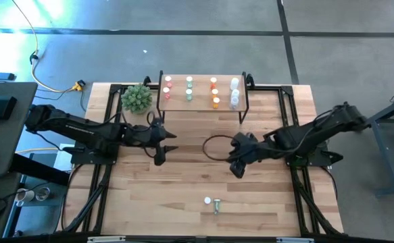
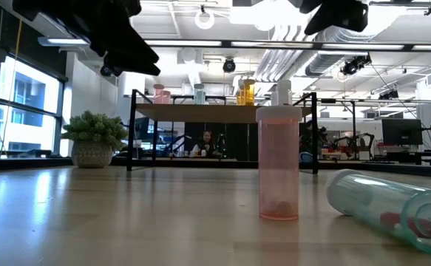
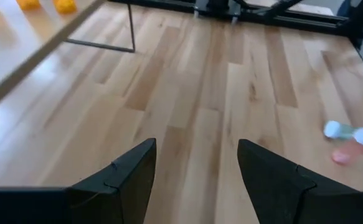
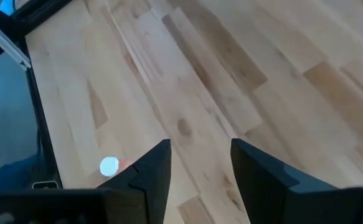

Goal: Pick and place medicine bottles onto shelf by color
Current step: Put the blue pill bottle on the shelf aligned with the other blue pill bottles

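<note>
The shelf [image 1: 203,94] stands at the table's far side. On it stand medicine bottles in rows: pink [image 1: 167,86], green [image 1: 189,88], orange [image 1: 214,92] and clear [image 1: 234,93]. Near the table's front edge a pink bottle [image 2: 278,166] stands upright on its base, and a greenish bottle [image 2: 389,207] lies on its side right beside it. My left gripper [image 1: 166,143] hovers open left of centre, in front of the shelf. My right gripper [image 1: 237,162] hovers open right of centre. Both are empty; the right wrist view shows the pink bottle's white cap [image 4: 109,165] beside a finger.
A small potted plant [image 1: 137,98] stands left of the shelf. A black cable loop [image 1: 213,145] sticks out from my right gripper above the table. Bare wood stretches between the grippers and the two bottles at the front.
</note>
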`<action>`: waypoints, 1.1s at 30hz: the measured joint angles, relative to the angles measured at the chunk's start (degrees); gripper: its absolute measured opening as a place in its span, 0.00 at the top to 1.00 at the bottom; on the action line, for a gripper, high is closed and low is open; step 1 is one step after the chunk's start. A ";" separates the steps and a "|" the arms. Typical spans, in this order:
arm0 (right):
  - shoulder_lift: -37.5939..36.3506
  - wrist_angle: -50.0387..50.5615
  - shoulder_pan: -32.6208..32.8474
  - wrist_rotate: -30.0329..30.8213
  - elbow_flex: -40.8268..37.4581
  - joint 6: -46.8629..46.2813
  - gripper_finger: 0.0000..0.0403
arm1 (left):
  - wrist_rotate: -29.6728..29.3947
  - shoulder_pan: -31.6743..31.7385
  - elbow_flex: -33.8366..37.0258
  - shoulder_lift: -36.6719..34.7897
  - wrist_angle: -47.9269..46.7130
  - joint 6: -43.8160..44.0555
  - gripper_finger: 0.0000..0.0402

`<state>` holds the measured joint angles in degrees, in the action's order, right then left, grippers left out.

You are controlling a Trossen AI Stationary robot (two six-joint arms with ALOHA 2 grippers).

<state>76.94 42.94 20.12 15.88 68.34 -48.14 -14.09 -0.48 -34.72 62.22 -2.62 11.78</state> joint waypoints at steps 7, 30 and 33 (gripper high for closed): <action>4.48 -2.53 0.70 -0.24 0.00 -0.98 0.61 | 0.69 -1.78 0.00 -0.57 -2.77 3.54 0.47; 12.73 -3.30 6.50 2.63 17.21 -13.99 0.61 | 3.45 -1.82 0.00 -0.79 -7.09 1.56 0.47; 16.93 2.23 8.15 2.62 23.76 -14.68 0.61 | 3.54 -1.82 0.00 -0.79 -7.07 1.55 0.47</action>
<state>93.87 45.17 28.27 18.50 92.09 -62.82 -10.55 -2.31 -34.72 61.43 -9.69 13.34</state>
